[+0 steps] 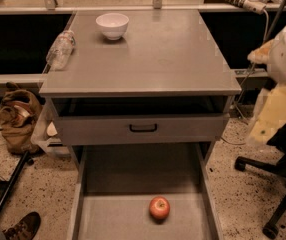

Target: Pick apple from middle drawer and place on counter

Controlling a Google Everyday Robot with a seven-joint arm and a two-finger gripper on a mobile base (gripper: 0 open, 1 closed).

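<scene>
My hand (275,111), apparently that pale shape at right, open or closed I cannot tell, should grip the firm, smooth apple (159,207) across its middle.

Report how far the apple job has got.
Done: the wide grey middle drawer tray stands pulled open. In hand: nothing; the gripper hangs at the right, beside the cabinet, away from the small red apple on the drawer floor. Left: grasp it, lift it onto the flat grey counter.

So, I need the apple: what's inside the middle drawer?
Just the apple, on the bare floor of the drawer, near the front. Its front end is out of frame. The gripper is off right, beside the counter.
</scene>
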